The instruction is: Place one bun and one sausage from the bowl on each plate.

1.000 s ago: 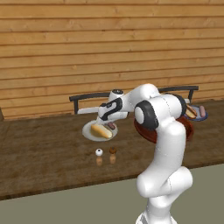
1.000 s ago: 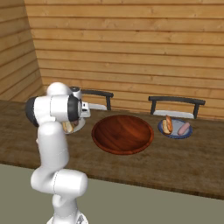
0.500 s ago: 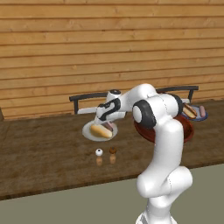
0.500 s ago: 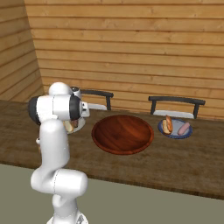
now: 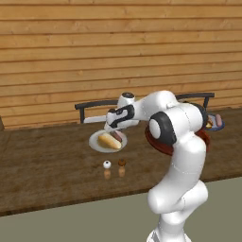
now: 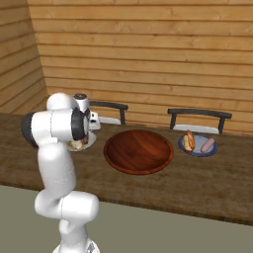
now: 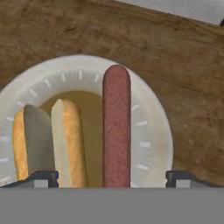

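Both plates now appear served, so the task looks finished: the pale grey-white plate with a tan centre [image 7: 151,131] holds a split golden bun [image 7: 48,140] beside a reddish-brown sausage [image 7: 116,127], and the small bluish-grey plate [image 6: 198,151] holds another bun and sausage. The wide reddish-brown wooden bowl [image 6: 138,150] between them lies empty. The robot's two-finger gripper [image 7: 111,178] hovers spread over the pale plate, holding nothing.
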Tool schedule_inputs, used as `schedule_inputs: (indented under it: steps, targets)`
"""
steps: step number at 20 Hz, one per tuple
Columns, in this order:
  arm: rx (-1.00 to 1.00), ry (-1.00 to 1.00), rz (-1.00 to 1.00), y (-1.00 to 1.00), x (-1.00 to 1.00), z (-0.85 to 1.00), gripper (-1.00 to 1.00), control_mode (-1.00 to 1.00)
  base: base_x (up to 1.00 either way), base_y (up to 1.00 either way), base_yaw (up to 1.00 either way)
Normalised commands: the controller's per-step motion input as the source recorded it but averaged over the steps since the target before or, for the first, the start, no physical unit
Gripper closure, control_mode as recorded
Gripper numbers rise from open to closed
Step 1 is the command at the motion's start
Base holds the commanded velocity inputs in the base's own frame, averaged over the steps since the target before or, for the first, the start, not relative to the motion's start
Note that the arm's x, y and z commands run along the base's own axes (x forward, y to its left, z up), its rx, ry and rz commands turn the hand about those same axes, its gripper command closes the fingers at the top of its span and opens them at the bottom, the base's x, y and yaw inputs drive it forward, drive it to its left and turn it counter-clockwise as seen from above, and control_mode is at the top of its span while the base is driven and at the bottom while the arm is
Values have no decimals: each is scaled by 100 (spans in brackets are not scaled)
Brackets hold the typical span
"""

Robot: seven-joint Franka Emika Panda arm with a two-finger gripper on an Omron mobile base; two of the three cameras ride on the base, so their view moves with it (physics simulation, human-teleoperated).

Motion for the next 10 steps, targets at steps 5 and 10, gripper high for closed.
schedule_inputs:
  steps: [5, 10]
  targets:
    - [1, 0, -1, -45, -81, 59, -100, -100, 0, 0, 0]
    - [2, -1, -5, -54, -90, 62, -100, -100, 0, 0, 0]
